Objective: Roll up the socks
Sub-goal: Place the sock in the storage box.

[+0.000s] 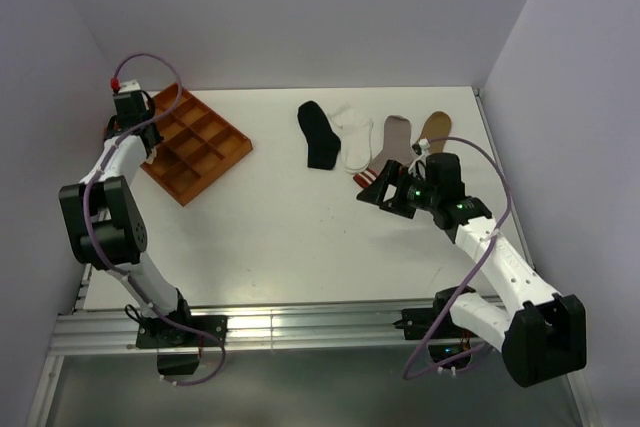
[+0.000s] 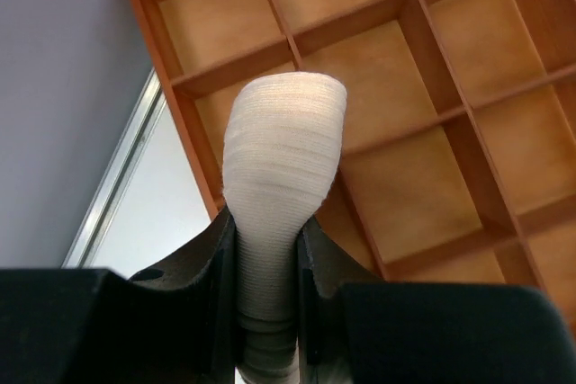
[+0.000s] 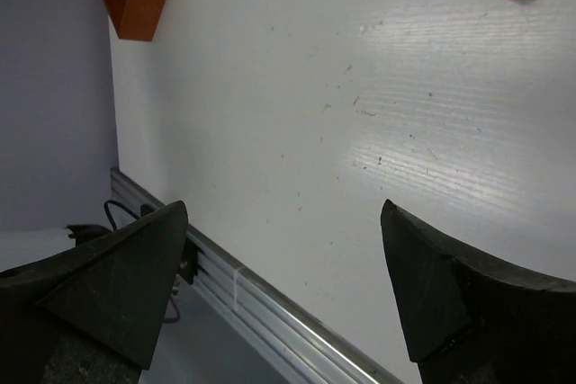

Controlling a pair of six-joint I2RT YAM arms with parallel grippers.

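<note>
Cream sock clamped above orange tray rim.

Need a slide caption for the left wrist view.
Cream sock pinched in the left jaws, held over the orange tray.

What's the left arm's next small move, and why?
Probably lower a little, then open the jaws. The left jaws are clamped on a rolled cream sock that hangs over an empty compartment of the orange compartment tray, above it and not yet inside. Dropping from here might let the roll bounce or loosen, so closing the gap first looks safer.
</note>
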